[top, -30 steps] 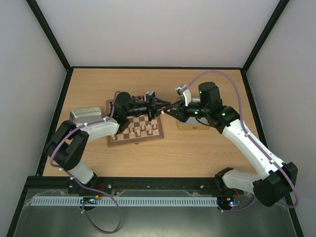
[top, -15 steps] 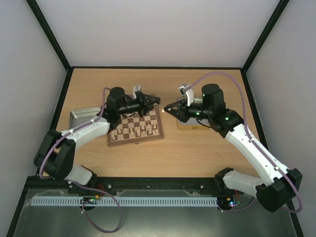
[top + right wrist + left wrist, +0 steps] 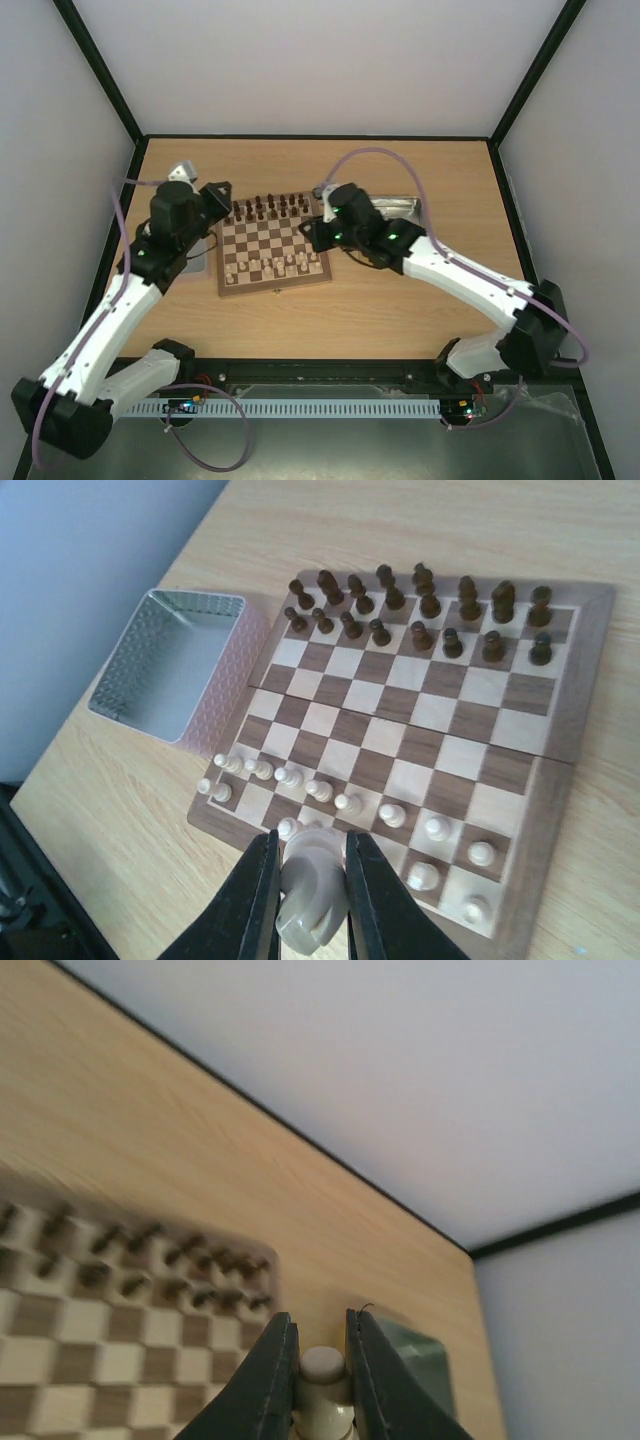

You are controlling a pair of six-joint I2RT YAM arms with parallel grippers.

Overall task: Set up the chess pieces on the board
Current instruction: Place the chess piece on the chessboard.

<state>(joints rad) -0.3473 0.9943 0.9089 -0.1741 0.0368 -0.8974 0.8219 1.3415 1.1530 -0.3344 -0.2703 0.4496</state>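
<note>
Left gripper (image 3: 218, 193) sits off the board's (image 3: 275, 247) far-left corner, right gripper (image 3: 314, 234) over its right edge; grips unreadable from above.

Left wrist: jaws pinched tight on a cream piece (image 3: 322, 1368), rounded head toward the fingertips, long axis along the fingers.

Right wrist: jaws clamped on a larger pale piece (image 3: 312, 888), above the near rank behind the cream pawns (image 3: 345, 802). Probably bound for that rank. Axis roughly along the fingers, heading unclear.

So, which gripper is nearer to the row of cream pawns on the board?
Right. The right gripper, holding a cream piece, hangs over the board just beside the cream pawns. The left gripper, also holding one, is at the board's far-left corner, by the dark pieces.
</note>
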